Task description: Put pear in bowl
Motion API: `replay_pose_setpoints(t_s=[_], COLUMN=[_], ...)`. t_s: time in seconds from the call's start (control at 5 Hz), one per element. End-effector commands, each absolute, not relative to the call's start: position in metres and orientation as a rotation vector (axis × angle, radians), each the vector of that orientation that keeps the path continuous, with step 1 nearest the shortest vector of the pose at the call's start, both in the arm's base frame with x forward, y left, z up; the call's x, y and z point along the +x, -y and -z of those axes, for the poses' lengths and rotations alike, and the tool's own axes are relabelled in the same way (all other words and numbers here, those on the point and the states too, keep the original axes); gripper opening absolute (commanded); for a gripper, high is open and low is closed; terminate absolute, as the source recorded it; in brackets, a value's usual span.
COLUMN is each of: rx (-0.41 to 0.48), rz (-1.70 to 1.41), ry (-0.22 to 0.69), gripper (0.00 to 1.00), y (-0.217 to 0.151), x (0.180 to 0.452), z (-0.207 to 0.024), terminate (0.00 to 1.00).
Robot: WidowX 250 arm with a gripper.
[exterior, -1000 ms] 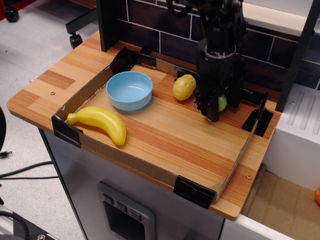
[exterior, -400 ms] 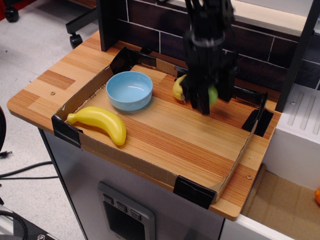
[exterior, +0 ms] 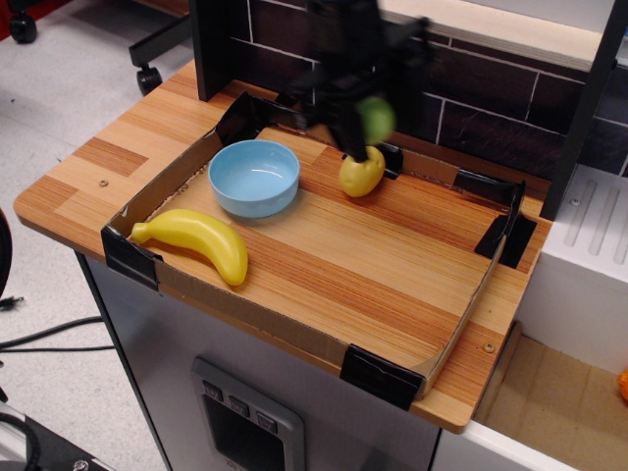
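In the one view, my gripper (exterior: pixel 365 128) is blurred, up in the air behind the yellow-brown fruit (exterior: pixel 361 174). My jaws are closed around the pear (exterior: pixel 375 118), which hangs clear of the tabletop (exterior: pixel 334 265). The bowl (exterior: pixel 254 178) sits to the pear's left and lower, beside the yellow-brown fruit. A banana (exterior: pixel 196 240) lies in front of the bowl.
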State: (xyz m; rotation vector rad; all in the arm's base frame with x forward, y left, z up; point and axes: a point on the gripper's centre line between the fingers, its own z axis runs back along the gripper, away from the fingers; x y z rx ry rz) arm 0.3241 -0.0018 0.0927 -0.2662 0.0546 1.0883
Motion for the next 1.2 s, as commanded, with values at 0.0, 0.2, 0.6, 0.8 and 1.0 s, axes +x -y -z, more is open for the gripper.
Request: replay_pose_setpoints(t_s=[0.0,0.2,0.6,0.8,1.0], rx=[-0.238,-0.235,-0.16,-0.173,-0.205], rz=[-1.152,-1.182,-1.163,-1.158,-1.149], ry=[0.039,0.092,0.054,0.046,0.032], gripper=[0.0,0.0,1.0,1.0,1.0], y=[-0.071,-0.09,-0.09,-0.08,-0.074], x=[0.316,0.315,0.328,0.331,0.332], z=[-0.106,-0.103,-0.088,-0.091,-0.109], terminate=[0.0,0.0,0.0,0.0,0.0])
